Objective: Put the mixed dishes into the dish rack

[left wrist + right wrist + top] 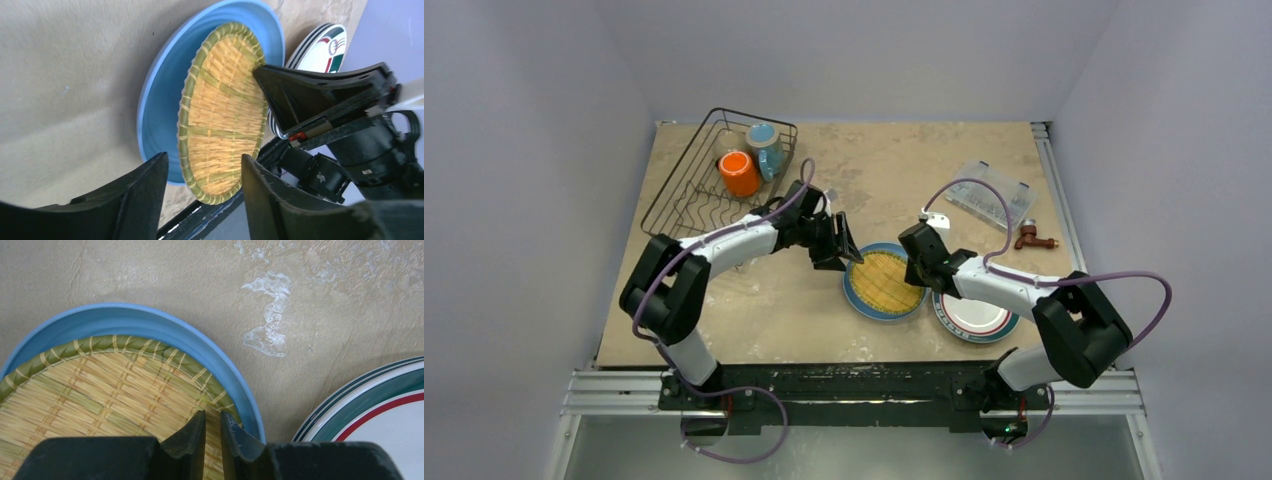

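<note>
The yellow woven plate (886, 281) lies on the plain blue plate (856, 296) at mid table. My left gripper (839, 245) is open at their left edge. In the left wrist view its fingers (205, 170) stand wide apart, with the woven plate's (225, 110) rim just beyond them. My right gripper (921, 262) is at the right rim. In the right wrist view it (212, 415) is nearly closed, with nothing between the fingers, over the woven plate (100, 400). The white teal-rimmed plate (974, 318) lies under my right arm. The dish rack (686, 190) holds the orange cup (740, 173) and blue mug (765, 148).
A clear plastic compartment box (992, 195) and a small red-brown object (1034, 238) lie at the back right. The rack stands at the back left corner. The red-dotted plate does not show.
</note>
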Robot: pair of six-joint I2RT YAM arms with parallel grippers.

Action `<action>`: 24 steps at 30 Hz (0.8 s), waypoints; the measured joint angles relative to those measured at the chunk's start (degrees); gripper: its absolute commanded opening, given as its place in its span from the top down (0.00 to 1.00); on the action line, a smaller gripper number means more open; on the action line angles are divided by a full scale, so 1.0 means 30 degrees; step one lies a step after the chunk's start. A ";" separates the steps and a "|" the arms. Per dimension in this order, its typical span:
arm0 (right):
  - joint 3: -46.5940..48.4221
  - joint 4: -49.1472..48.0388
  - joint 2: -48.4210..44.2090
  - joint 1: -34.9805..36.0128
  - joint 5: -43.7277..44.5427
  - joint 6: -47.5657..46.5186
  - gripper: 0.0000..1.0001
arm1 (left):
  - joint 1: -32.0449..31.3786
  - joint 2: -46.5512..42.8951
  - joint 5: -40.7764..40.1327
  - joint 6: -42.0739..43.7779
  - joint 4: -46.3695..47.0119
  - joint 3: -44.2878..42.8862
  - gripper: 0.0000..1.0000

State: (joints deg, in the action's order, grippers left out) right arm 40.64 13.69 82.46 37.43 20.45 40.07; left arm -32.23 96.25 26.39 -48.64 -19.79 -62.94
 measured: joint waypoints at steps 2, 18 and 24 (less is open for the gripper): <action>0.0000 0.0000 -0.0007 0.0000 -0.0007 -0.0007 0.85 | -0.0022 0.0590 0.0918 -0.0750 0.1144 0.0874 0.52; -0.0007 -0.0146 -0.0342 -0.0044 -0.0568 -0.0408 0.48 | -0.0525 0.0743 0.2033 0.0007 0.2535 0.1224 1.00; 0.0007 0.0277 -0.4029 -0.0109 -0.0787 -0.1013 0.27 | -0.0699 -0.2069 0.0117 0.3220 -0.0291 -0.0583 1.00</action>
State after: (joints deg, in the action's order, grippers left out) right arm 40.66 14.52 70.37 37.10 18.09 37.04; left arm -34.33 90.04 26.74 -38.98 -20.67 -64.69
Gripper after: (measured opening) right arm 0.653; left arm 0.051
